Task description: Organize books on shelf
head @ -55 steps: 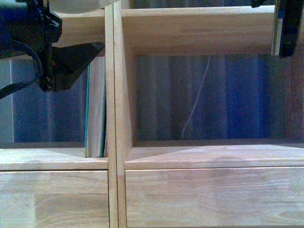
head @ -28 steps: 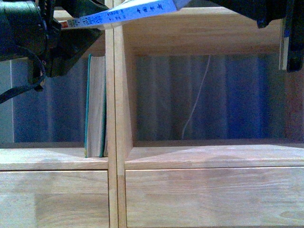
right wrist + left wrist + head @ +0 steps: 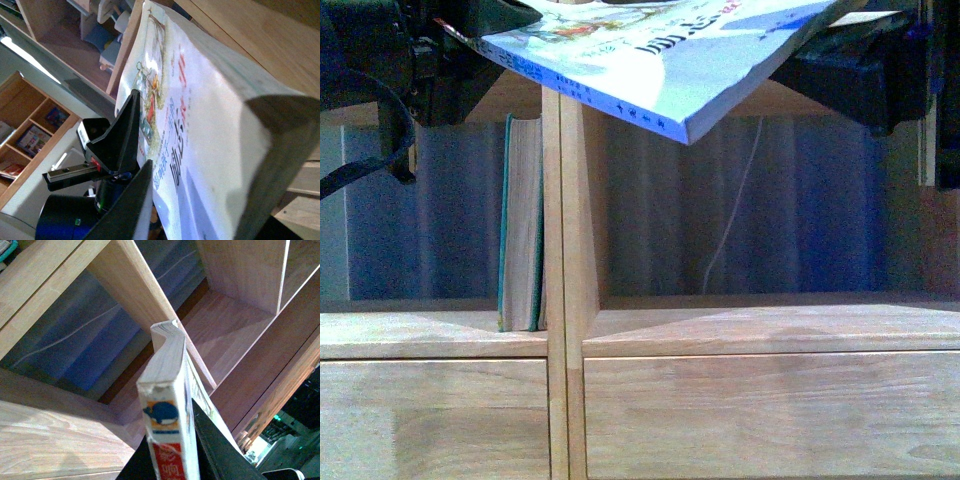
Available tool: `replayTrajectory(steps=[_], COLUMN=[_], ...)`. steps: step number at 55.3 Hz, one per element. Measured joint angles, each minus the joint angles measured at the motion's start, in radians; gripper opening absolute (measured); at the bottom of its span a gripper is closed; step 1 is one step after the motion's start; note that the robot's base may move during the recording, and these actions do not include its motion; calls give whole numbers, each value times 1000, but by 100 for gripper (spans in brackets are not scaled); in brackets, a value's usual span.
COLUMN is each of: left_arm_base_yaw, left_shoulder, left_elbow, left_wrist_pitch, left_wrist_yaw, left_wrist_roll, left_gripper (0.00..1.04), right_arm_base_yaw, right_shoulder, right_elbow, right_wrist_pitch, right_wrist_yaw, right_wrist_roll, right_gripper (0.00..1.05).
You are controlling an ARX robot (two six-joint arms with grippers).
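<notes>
A thin white-and-pale-blue paperback (image 3: 660,60) hangs tilted across the top of the front view, one corner dipping in front of the shelf's open right compartment. My left gripper (image 3: 485,25) is shut on its spine end and my right gripper (image 3: 820,50) is shut on the opposite end. The left wrist view looks down the spine (image 3: 167,410), with a whale logo and a red mark, between that gripper's (image 3: 172,455) dark fingers (image 3: 215,450). In the right wrist view the cover (image 3: 200,115) fills the right gripper's (image 3: 200,190) jaws. A teal book (image 3: 520,220) stands upright in the left compartment against the divider.
Two plain drawer fronts (image 3: 760,410) lie below the compartments. A white cord (image 3: 730,220) hangs behind the open right compartment against a blue backdrop. The right wrist view shows another wooden bookcase (image 3: 30,125) far off.
The paperback has come down into the front view and turned from showing its spine to showing its cover. The right gripper has moved in from the right edge; the teal book has not moved.
</notes>
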Motion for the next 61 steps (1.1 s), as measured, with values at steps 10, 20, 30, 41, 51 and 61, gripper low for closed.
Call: replayTrajectory(steps=[10,20,30,41,51,61], left_arm_base_yaw=[6,36,77,130,227,385], left_shoulder=[-16,-122,-237,-360,-391,-372], left_elbow=[-2,-3,-4,-59,-85,-80], left_wrist_pitch=[-46,-283,-512,-602,-601,-552], left_wrist_yaw=[-8,-47,-164,-271,-233,-120], left_wrist_roll=[65,319,583,910,1088,1169], left_gripper=[7,7,7,7,7,7], right_arm_base_yaw=[-60,-222,-322,-345,-346,-346], right_shoulder=[23,79,134,156,164,167], right_elbow=[19,40,16,-20,-40,-54], right_wrist_pitch=[-9,30,66,90,104,114], right_wrist_yaw=[17,113,108,108,108,108], right_wrist_roll=[-15,-216,-282,-319,-328,-332], right_gripper=[75,98,98,98,98,98])
